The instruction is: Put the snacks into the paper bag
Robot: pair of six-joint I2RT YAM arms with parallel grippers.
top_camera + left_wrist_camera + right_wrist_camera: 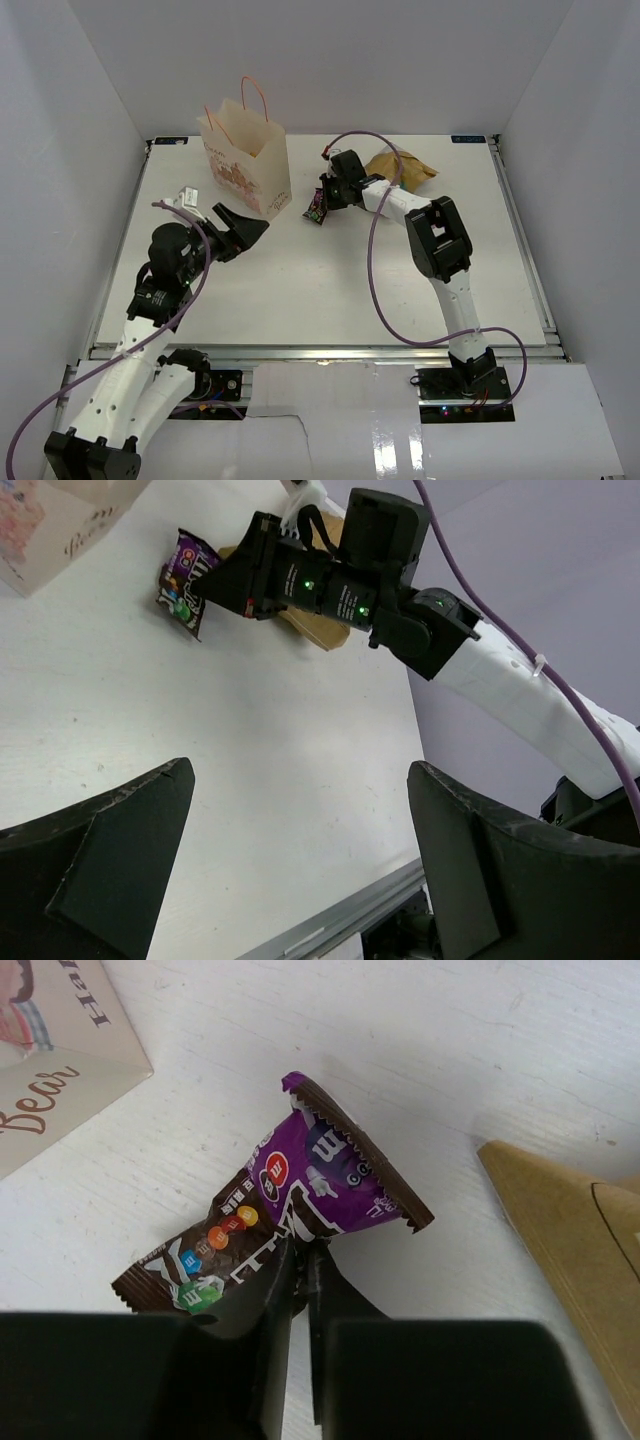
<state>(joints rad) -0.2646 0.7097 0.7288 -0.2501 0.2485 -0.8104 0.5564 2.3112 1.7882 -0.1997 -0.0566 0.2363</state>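
Brown-and-purple candy packet [300,1195], cream paper bag [247,168], tan chip bag [405,166]

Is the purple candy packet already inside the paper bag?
No, the purple candy packet is outside the paper bag, its edge pinched between the right arm's fingers.

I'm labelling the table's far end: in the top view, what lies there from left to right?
paper bag → dark brown M&M's packet → tan chip bag
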